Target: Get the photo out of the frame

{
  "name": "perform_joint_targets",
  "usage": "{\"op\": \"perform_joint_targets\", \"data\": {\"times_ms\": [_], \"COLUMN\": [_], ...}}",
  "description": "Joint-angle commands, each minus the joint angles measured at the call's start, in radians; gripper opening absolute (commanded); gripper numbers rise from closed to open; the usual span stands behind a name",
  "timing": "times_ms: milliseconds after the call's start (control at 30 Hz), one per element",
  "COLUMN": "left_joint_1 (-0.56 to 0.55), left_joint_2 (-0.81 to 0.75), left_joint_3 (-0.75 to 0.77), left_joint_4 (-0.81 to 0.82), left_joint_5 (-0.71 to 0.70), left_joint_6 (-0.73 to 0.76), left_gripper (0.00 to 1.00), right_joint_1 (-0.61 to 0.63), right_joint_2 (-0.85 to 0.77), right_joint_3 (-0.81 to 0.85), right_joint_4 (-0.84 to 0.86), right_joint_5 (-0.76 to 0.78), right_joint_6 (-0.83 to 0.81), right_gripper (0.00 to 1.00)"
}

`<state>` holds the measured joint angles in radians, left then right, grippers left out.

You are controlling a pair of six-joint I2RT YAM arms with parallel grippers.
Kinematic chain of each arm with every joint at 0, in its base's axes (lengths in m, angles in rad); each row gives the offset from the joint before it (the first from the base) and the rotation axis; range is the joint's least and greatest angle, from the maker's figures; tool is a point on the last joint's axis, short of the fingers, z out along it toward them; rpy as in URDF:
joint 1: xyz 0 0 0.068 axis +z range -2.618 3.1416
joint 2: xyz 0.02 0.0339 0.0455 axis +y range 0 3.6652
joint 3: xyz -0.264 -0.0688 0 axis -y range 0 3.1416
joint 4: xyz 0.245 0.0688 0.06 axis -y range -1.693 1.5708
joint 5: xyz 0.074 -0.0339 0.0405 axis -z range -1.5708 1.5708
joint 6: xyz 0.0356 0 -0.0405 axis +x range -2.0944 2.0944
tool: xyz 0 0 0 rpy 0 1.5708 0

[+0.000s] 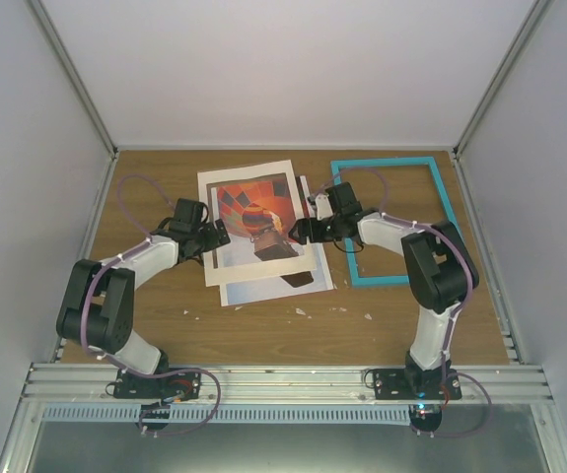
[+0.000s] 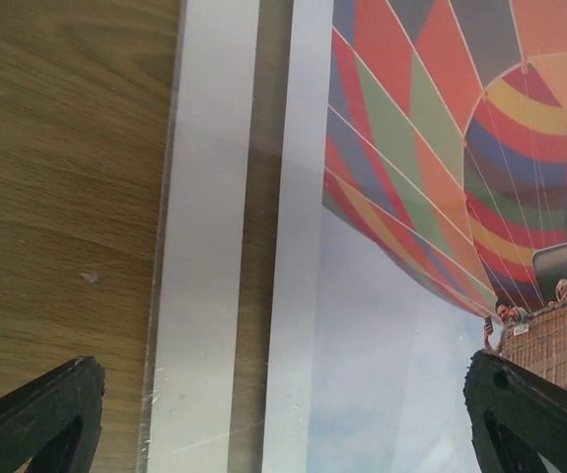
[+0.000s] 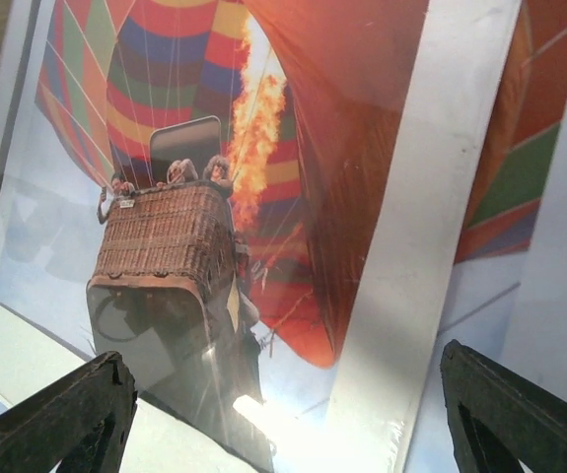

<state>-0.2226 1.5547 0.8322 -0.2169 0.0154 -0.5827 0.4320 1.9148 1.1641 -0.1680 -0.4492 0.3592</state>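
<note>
One balloon photo (image 1: 253,212) mid-picture, long axis top-to-bottom, slightly tilted — one turquoise frame (image 1: 382,162) right of it, same way. Both spread apart: left pincer (image 1: 219,235), right pincer (image 1: 301,232).

The frame (image 1: 387,163) is being covered at 9 o'clock by the right arm (image 1: 431,261); the photo (image 2: 421,128) is being cut off at 12 o'clock in 2 wrist views.

Bright, even light from above. White glare low on the photo (image 3: 179,227). Overhead view slightly soft, shadows faint.
</note>
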Motion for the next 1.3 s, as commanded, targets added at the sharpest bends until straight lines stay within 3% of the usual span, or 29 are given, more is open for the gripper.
{"op": "perform_joint_targets", "data": {"times_ms": [0, 233, 533, 800, 1267], "left_joint_1": [0.005, -0.012, -0.17, -0.228, -0.272], "left_joint_2": [-0.053, -0.157, -0.318, -0.287, -0.24], "left_joint_3": [0.005, -0.044, -0.142, -0.179, -0.204], "left_joint_4": [0.012, -0.021, -0.046, -0.099, -0.14], "left_joint_5": [-0.048, -0.017, 0.119, 0.208, 0.205], "left_joint_6": [0.013, 0.01, 0.011, 0.032, 0.029], "left_gripper": [0.99, 0.99, 0.99, 0.99, 0.99], "right_joint_1": [0.006, 0.012, 0.026, 0.076, 0.14], "right_joint_2": [-0.061, -0.141, -0.335, -0.405, -0.39], "right_joint_3": [-0.024, -0.1, -0.283, -0.36, -0.375], "right_joint_4": [-0.028, -0.032, -0.081, -0.137, -0.152], "right_joint_5": [0.06, 0.045, 0.076, 0.113, 0.217], "right_joint_6": [-0.023, -0.009, 0.066, 0.089, 0.13], "right_gripper": [0.86, 0.87, 0.87, 0.88, 0.88]}}
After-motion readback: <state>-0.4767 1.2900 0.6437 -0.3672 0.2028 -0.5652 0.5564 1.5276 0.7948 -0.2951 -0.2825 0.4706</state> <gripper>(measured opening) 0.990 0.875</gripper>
